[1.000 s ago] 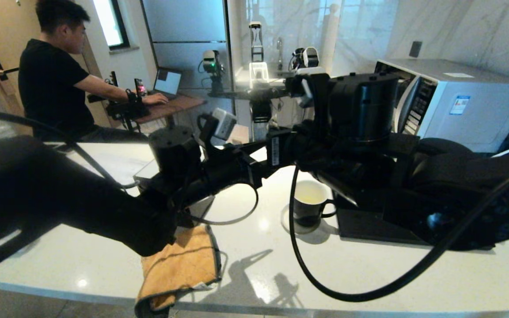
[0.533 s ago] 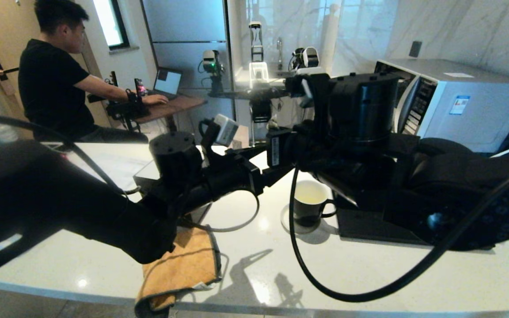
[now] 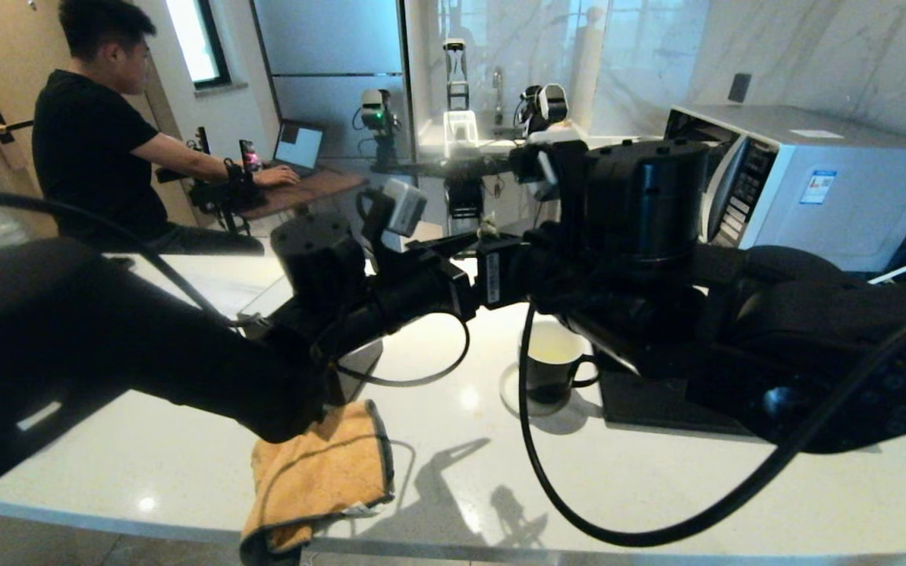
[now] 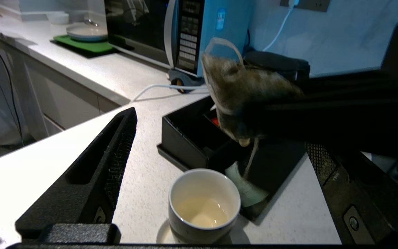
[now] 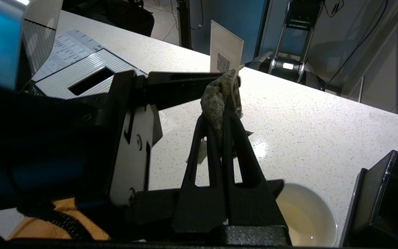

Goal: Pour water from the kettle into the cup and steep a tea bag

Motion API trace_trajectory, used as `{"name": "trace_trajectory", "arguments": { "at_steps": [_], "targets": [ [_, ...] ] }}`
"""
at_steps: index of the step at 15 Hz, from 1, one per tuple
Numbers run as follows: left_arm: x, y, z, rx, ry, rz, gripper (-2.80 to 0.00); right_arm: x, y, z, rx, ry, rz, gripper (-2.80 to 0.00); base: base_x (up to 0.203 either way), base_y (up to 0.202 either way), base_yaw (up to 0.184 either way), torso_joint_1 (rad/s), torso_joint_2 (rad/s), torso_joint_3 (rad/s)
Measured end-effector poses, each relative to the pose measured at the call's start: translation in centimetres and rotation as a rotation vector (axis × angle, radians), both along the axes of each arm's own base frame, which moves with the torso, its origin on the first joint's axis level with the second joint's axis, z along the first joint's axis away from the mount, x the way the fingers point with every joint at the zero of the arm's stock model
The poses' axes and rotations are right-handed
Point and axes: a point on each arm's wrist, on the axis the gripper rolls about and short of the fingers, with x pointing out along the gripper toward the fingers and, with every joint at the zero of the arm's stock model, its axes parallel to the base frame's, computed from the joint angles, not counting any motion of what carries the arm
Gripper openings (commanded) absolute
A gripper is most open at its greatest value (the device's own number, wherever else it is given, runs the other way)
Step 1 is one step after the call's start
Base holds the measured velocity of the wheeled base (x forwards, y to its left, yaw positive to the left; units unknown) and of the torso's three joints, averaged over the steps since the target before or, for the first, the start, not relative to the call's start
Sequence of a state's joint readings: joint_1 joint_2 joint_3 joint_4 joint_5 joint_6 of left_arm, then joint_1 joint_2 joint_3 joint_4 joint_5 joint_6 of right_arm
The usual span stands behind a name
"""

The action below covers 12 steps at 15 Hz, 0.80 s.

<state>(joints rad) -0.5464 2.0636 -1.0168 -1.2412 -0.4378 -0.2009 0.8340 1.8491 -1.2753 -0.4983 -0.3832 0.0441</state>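
Orange cloth (image 3: 319, 472) (counter edge), microwave (image 3: 815, 181) behind

A white speckled counter (image 3: 642, 479) carries everything here. The cup (image 3: 551, 363) stands on it on a round coaster (image 3: 517, 402) (pale liquid sits in its white inside). At the cup's three o'clock, just beside it, lies a black tray (image 3: 657, 405). At its eight o'clock an orange cloth (image 3: 319, 475) droops over the near edge. The microwave (image 3: 807, 185) rests on the counter at two o'clock, well apart
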Motion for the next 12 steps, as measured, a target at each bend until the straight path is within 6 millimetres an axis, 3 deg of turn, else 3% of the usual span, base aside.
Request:
{"name": "trace_trajectory", "arguments": {
  "at_steps": [12],
  "targets": [
    [0.31, -0.53, -0.57, 0.005, 0.008, -0.009, 0.00, 0.00, -0.07, 0.15, 0.005, -0.002, -0.002, -2.80, 0.000, 0.000, 0.000, 0.000, 0.00, 0.000]
  ]
}}
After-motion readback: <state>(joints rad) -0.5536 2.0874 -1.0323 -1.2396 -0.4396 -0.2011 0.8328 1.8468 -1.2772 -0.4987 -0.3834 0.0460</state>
